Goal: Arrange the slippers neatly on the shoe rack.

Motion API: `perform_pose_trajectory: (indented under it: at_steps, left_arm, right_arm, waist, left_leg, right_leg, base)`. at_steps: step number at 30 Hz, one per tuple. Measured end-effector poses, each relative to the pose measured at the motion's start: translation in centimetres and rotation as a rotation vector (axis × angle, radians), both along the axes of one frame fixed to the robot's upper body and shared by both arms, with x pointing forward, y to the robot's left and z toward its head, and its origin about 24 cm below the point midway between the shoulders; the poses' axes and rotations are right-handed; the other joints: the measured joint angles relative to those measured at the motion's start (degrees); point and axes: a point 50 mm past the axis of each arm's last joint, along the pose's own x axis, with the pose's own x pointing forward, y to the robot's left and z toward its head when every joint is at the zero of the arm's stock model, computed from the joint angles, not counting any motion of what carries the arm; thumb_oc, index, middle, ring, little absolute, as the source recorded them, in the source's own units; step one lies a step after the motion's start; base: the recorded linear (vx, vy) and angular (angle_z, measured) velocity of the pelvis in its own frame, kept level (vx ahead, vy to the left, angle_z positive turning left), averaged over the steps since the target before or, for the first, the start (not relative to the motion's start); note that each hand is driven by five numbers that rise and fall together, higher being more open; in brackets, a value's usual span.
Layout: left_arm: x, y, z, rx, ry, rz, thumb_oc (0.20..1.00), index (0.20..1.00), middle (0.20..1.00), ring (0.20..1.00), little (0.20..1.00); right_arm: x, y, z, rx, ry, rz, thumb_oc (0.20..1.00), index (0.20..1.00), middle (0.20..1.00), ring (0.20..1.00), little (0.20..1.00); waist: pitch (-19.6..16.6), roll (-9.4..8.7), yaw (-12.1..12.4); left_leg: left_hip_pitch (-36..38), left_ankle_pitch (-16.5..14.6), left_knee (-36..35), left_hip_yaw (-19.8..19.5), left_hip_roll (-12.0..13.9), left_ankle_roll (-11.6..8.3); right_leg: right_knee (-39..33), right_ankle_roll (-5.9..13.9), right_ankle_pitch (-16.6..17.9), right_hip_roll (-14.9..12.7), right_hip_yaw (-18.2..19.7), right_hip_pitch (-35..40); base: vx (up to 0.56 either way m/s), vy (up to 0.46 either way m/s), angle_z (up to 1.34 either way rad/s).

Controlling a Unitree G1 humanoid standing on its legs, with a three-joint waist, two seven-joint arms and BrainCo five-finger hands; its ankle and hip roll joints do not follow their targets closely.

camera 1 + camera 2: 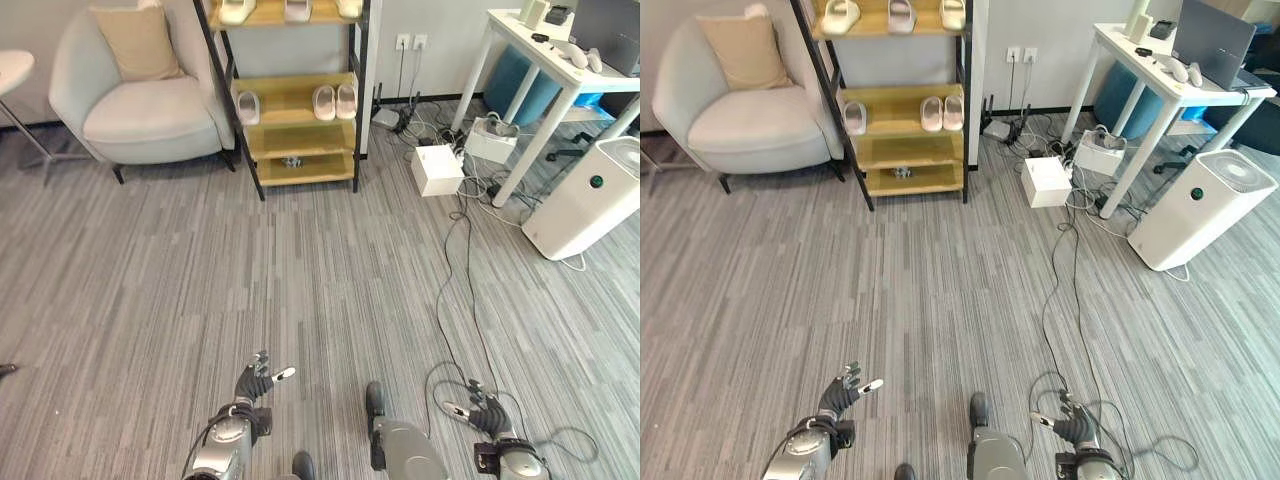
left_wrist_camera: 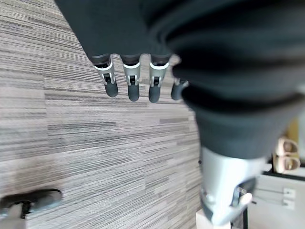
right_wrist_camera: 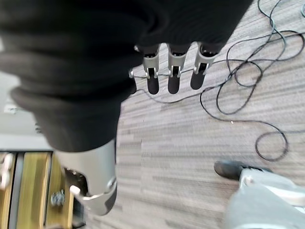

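Both hands hang low and empty, well apart from the rack. Your left hand (image 1: 255, 383) has its fingers straight and spread over bare carpet (image 1: 300, 290), thumb out to the side; the left wrist view confirms nothing between fingers and thumb. Your right hand (image 1: 483, 408) is likewise released, fingers extended above the carpet near a loop of black cable, nothing held. The shoe rack (image 1: 358, 95), black frame with wooden shelves, stands against the far wall between a pale armchair (image 1: 140, 100) and a white table (image 1: 560, 70). The slippers are already on it: a pair of white slippers (image 1: 335, 101) side by side on the middle shelf, a single white slipper (image 1: 248, 106) at that shelf's left end, well apart from the pair, and more pale slippers (image 1: 291, 10) on the top shelf. A small dark object sits on the lowest shelf; too small to identify. Judgement: the lone slipper is the one out of order, its mate not identifiable from here. Expect these to be light, soft foam or rubber, flexible at the strap, not fragile, possibly smooth on the sole. Take hold across the strap or pinch the side edge at mid-length; a heel-only grip will likely let it droop. You must close the distance to the rack first.
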Motion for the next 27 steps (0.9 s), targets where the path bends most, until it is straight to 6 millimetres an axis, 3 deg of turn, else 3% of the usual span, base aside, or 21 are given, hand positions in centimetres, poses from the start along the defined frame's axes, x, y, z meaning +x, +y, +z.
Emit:
perform_pose_trajectory:
  at_steps: [1, 2, 4, 5, 7, 8, 9, 11, 12, 13, 14, 16, 20, 21, 23, 24, 25, 26, 27]
  left_arm:
    - [0.0, 0.2, -0.1, 0.001, 0.004, 0.005, 1.0, 1.0, 1.0, 1.0, 1.0]
    - [0.4, 0.0, 0.0, -0.001, -0.002, 0.0, 1.0, 1.0, 1.0, 1.0, 1.0]
    - [0.2, -0.5, -0.1, -0.018, 0.004, -0.004, 1.0, 1.0, 1.0, 1.0, 1.0]
    - [0.1, -0.7, -0.2, -0.024, 0.007, -0.004, 1.0, 1.0, 1.0, 1.0, 1.0]
    - [0.6, -1.1, -0.1, -0.034, -0.004, -0.01, 1.0, 1.0, 1.0, 1.0, 1.0]
    - [0.9, -1.2, 0.1, -0.034, -0.015, -0.013, 1.0, 1.0, 1.0, 1.0, 1.0]
    - [1.3, -1.1, 0.4, -0.031, -0.027, -0.013, 1.0, 1.0, 1.0, 1.0, 1.0]
    - [1.4, -0.9, 0.4, -0.025, -0.026, -0.012, 1.0, 1.0, 1.0, 1.0, 1.0]
    - [1.1, -0.8, 0.2, -0.022, -0.013, -0.009, 1.0, 1.0, 1.0, 1.0, 1.0]
    - [1.0, -0.7, 0.1, -0.019, -0.006, -0.008, 1.0, 1.0, 1.0, 1.0, 1.0]
    - [0.9, -0.7, 0.0, -0.016, -0.001, -0.009, 1.0, 1.0, 1.0, 1.0, 1.0]
    - [0.8, -0.6, -0.1, -0.008, 0.009, -0.013, 1.0, 1.0, 1.0, 1.0, 1.0]
    - [-0.1, -0.5, -0.6, -0.008, 0.041, -0.006, 1.0, 1.0, 1.0, 1.0, 1.0]
    - [-0.3, -0.5, -0.7, -0.007, 0.047, -0.008, 1.0, 1.0, 1.0, 1.0, 1.0]
    - [-0.4, -0.5, -0.8, -0.007, 0.053, -0.008, 1.0, 1.0, 1.0, 1.0, 1.0]
    - [-0.4, -0.5, -0.8, -0.005, 0.052, -0.01, 1.0, 1.0, 1.0, 1.0, 1.0]
    - [-0.2, -0.5, -0.6, -0.002, 0.043, -0.016, 1.0, 1.0, 1.0, 1.0, 1.0]
    - [0.0, -0.4, -0.5, 0.009, 0.038, -0.037, 1.0, 1.0, 1.0, 1.0, 1.0]
    - [0.2, -0.5, -0.4, 0.015, 0.032, -0.05, 1.0, 1.0, 1.0, 1.0, 1.0]
  right_arm:
    - [0.1, -0.2, 0.1, 0.007, -0.004, -0.009, 1.0, 1.0, 1.0, 1.0, 1.0]
    - [0.0, -0.3, 0.1, 0.007, -0.003, -0.007, 1.0, 1.0, 1.0, 1.0, 1.0]
    - [0.1, -1.1, 0.5, -0.004, -0.014, -0.008, 1.0, 1.0, 1.0, 1.0, 1.0]
    - [0.1, -1.3, 0.6, -0.01, -0.019, -0.006, 1.0, 1.0, 1.0, 1.0, 1.0]
    - [0.1, -1.4, 0.7, -0.013, -0.018, -0.003, 1.0, 1.0, 1.0, 1.0, 1.0]
    - [0.0, -1.3, 0.6, -0.009, -0.014, -0.006, 1.0, 1.0, 1.0, 1.0, 1.0]
    - [0.1, -1.2, 0.6, -0.003, -0.015, -0.007, 1.0, 1.0, 1.0, 1.0, 1.0]
    - [0.4, -1.2, 0.7, 0.003, -0.024, -0.011, 1.0, 1.0, 1.0, 1.0, 1.0]
    - [1.0, -0.9, 0.8, 0.009, -0.036, -0.004, 1.0, 1.0, 1.0, 1.0, 1.0]
    - [0.9, -0.7, 0.7, 0.011, -0.037, -0.003, 1.0, 1.0, 1.0, 1.0, 1.0]
    - [1.3, -0.6, 0.8, 0.011, -0.042, 0.008, 1.0, 1.0, 1.0, 1.0, 1.0]
    - [1.4, -0.3, 0.7, 0.009, -0.034, 0.027, 1.0, 1.0, 1.0, 1.0, 1.0]
    - [1.3, -0.4, 0.6, 0.006, -0.023, 0.03, 1.0, 1.0, 1.0, 1.0, 1.0]
    - [1.5, -0.6, 0.7, 0.001, -0.027, 0.032, 1.0, 1.0, 1.0, 1.0, 1.0]
    - [1.1, -0.4, 0.5, 0.002, -0.013, 0.035, 1.0, 1.0, 1.0, 1.0, 1.0]
    - [0.9, 0.0, 0.3, 0.014, -0.006, 0.039, 1.0, 1.0, 1.0, 1.0, 1.0]
    - [0.8, 0.2, 0.2, 0.019, -0.006, 0.043, 1.0, 1.0, 1.0, 1.0, 1.0]
    - [0.5, 0.7, 0.0, 0.033, 0.0, 0.044, 1.0, 1.0, 1.0, 1.0, 1.0]
    - [0.4, 0.8, 0.0, 0.036, -0.001, 0.044, 1.0, 1.0, 1.0, 1.0, 1.0]
  waist:
    - [0.02, -0.49, 0.09]
    - [-0.13, -1.41, -0.13]
    - [-0.25, -2.71, 0.97]
    - [-0.24, -2.73, 1.05]
    - [-0.26, -2.66, 0.97]
    - [0.07, -3.44, 1.19]
    - [0.23, -3.59, 2.06]
    - [1.05, -4.01, 2.61]
    - [1.32, -4.43, 3.04]
    - [1.2, -4.47, 3.03]
    - [1.54, -4.03, 3.26]
    - [1.77, -3.44, 3.87]
    - [0.74, -2.57, 4.3]
    - [-0.06, -1.62, 4.41]
    - [-0.47, -1.77, 3.93]
    - [-1.22, -2.82, 4.04]
    - [-1.28, -3.09, 3.85]
    - [-1.37, -3.37, 3.83]
    - [-1.41, -3.44, 3.81]
  left_leg:
    - [-2.07, -0.71, 7.53, -0.38, 0.59, -2.06]
    - [-3.52, -1.25, 11.45, -0.35, 0.21, -2.77]
    - [-9.6, -0.53, 27.92, -3.3, -0.34, -5.5]
    - [-10.96, -0.55, 32.23, -3.72, -0.33, -5.82]
    - [-15.23, -1.36, 35.56, -2.21, -0.46, -5.21]
    - [-15.75, -1.48, 33.69, -0.96, -1.02, -5.02]
    - [-17.3, -1.5, 28.84, 0.41, -1.42, -4.68]
    - [-18.23, -0.69, 20.45, 1.59, -2.18, -3.57]
    - [-18.13, 1.35, 12.66, 2.02, -2.03, -3.15]
    - [-17.28, 3.81, 5.87, 2.59, -1.83, -2.71]
    - [-18.52, 7.47, 1.57, 2.77, -0.6, -3.32]
    - [-20.1, 10.74, -2.95, 2.93, 1.44, -3.44]
    - [-21.04, 12.99, -2.85, 5.44, 2.27, -2.38]
    - [-20.21, 13.19, -2.9, 6.13, 1.24, -1.95]
    - [-17.17, 14.27, -2.91, 6.45, -0.82, 1.2]
    - [-16.2, 15.36, -2.9, 7.89, -2.28, 3.01]
    - [-15.57, 14.41, -2.89, 8.24, -2.74, 3.82]
    - [-14.52, 13.87, -2.49, 8.94, -3.37, 3.96]
    - [-14.03, 12.6, -2.49, 8.99, -3.53, 4.99]
  right_leg:
    - [-1.98, -1.99, 0.07, 0.87, -0.11, 2.81]
    - [-2.76, -2.76, 0.76, 0.57, -0.01, 3.48]
    - [-3.56, -7.11, 0.2, 0.78, 0.29, 6.66]
    - [-3.67, -7.89, 0.97, 0.88, -0.14, 7.09]
    - [-5.42, -10.05, -0.36, 1.56, 0.4, 9.31]
    - [-5.58, -9.54, 0.18, 1.45, 0.66, 9.57]
    - [-6.95, -10.81, -0.84, 1.57, 0.9, 10.34]
    - [-7.04, -10.14, -0.07, 2.08, 1.04, 11.09]
    - [-7.41, -8.74, -1.58, 2.33, 1.54, 12.19]
    - [-7.38, -8.78, -1.98, 2.55, 1.23, 12.75]
    - [-7.12, -8.33, -2.76, 3.33, 1.26, 14.14]
    - [-7.41, -8.41, -4.44, 4.78, 1.57, 15.81]
    - [-7.04, -9.07, -6.34, 5.49, 3.22, 18.27]
    - [-7.01, -8.15, -7.27, 5.18, 4.56, 19.39]
    - [-6.97, -5.71, -9.32, 3.39, 5.18, 21.71]
    - [-5.56, -4.11, -10.55, 1.83, 6.24, 21.96]
    - [-3.38, -3.21, -11.15, 1.15, 6.39, 21.42]
    - [4.61, -0.5, -13.68, -0.01, 6.67, 18.17]
    - [10.09, 0.27, -14.92, -0.5, 6.74, 15.87]
  base:
    - [0.18, -0.187, 0.07]
    - [0.21, -0.199, -0.04]
    - [0.16, -0.125, -0.27]
    - [0.27, -0.128, -0.27]
    - [0.37, -0.12, 0.06]
    - [0.31, -0.014, 0.13]
    - [0.32, 0.034, -0.18]
    - [0.31, 0.059, -0.19]
    - [0.27, 0.061, -0.06]
    - [0.39, 0.085, -0.02]
    - [0.52, 0.12, -0.01]
    - [0.4, 0.114, -0.09]
    - [0.4, 0.171, -0.26]
    - [0.28, 0.131, -0.47]
    - [0.36, 0.168, -0.32]
    - [0.32, 0.155, -0.15]
    - [0.35, 0.199, -0.18]
    - [0.15, 0.099, -0.16]
    - [0.31, 0.206, -0.14]
